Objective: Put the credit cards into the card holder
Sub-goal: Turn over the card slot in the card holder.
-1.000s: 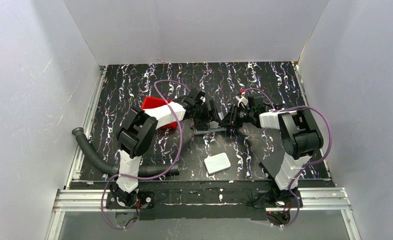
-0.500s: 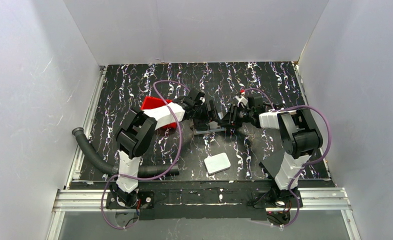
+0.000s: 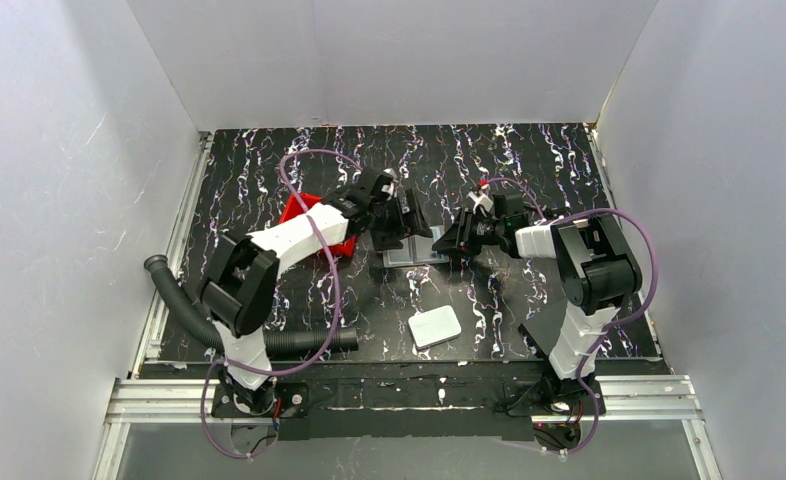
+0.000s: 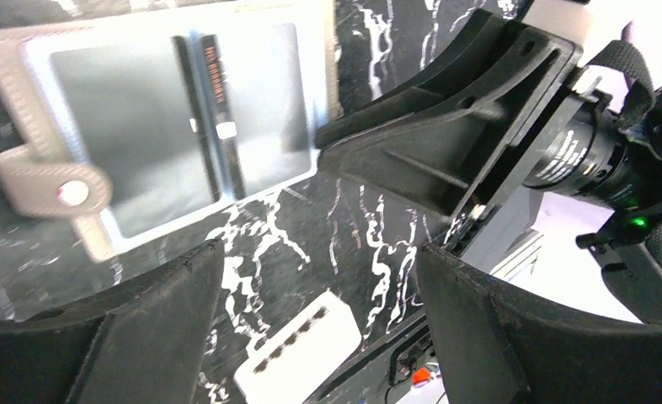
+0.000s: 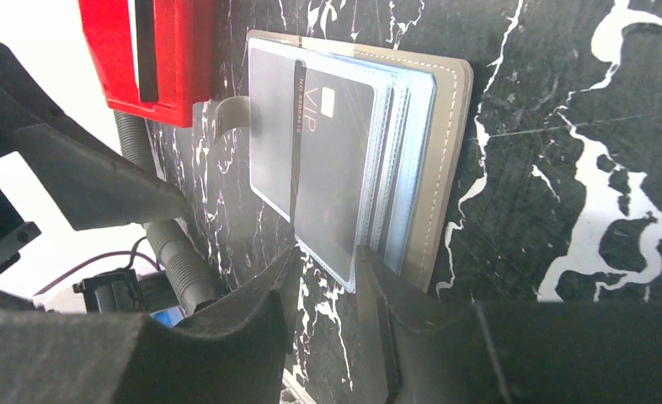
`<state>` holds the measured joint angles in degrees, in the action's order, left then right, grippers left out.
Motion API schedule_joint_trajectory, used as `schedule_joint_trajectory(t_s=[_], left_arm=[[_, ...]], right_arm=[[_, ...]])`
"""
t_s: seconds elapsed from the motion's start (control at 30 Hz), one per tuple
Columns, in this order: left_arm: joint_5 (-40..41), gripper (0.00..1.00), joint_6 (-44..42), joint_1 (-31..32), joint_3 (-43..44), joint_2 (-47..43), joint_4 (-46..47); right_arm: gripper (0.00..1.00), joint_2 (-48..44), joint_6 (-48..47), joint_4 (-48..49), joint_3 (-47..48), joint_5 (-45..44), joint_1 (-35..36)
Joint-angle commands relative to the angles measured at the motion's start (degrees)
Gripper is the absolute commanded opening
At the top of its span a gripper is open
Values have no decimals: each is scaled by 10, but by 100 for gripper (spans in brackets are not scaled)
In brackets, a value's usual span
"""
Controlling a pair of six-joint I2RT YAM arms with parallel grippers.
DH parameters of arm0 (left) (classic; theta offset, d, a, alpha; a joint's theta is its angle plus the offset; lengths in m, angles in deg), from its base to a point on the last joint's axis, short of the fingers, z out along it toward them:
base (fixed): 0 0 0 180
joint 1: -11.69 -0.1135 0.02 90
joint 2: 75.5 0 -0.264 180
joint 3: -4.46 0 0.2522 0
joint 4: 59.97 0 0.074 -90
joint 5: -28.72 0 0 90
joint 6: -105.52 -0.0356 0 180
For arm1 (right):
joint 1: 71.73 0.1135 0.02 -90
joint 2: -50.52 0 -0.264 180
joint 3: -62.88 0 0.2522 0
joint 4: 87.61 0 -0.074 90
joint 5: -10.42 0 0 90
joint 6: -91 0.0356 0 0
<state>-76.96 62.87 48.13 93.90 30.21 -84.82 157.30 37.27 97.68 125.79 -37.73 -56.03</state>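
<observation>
The card holder [image 5: 445, 160] [image 4: 8, 76] [image 3: 410, 256] lies open on the table, grey-brown, with clear sleeves and a snap strap [image 4: 54, 187]. A grey credit card [image 5: 332, 168] printed "VIP" sits inside a sleeve, and it also shows as a grey credit card [image 4: 252, 101] from the other side. My right gripper [image 5: 328, 251] [image 3: 449, 240] is at the holder's right edge. Its jaws stand a little apart around the sleeve's corner, with a gap showing. My left gripper [image 4: 319, 251] [image 3: 399, 222] hovers over the holder's far side, wide open and empty.
A red tray [image 5: 155, 59] [image 3: 309, 215] sits just left of the holder, with a dark strip in it. A white rounded slab [image 3: 435, 326] [image 4: 298, 349] lies nearer the front edge. A black corrugated hose [image 3: 204, 320] runs along the front left.
The left arm swung left and its gripper lifted back off the holder, opening wider. The right gripper's jaws parted slightly. More of the holder now shows.
</observation>
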Motion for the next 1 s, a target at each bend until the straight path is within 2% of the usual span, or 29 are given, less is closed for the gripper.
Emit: schedule_joint_trajectory(t_s=[0.0,0.17,0.27,0.37,0.6,0.97], left_arm=[[25,77,-22,-27,-41,-52,-45],[76,52,-60,-38,-75,-66,-79],[78,43,-71,-38,-74,-49,-83],[73,38,-68,-36,-68,-21,-83],[78,34,-70,-21,-57,15,-83],[76,31,-70,-18,-64,18,-73]], right_arm=[[39,9,7,25,-3,9,8],[39,9,6,22,2,9,12],[39,10,7,21,4,5,16],[39,12,8,19,10,4,19],[39,0,13,7,25,1,31],[39,-4,37,24,37,-4,44]])
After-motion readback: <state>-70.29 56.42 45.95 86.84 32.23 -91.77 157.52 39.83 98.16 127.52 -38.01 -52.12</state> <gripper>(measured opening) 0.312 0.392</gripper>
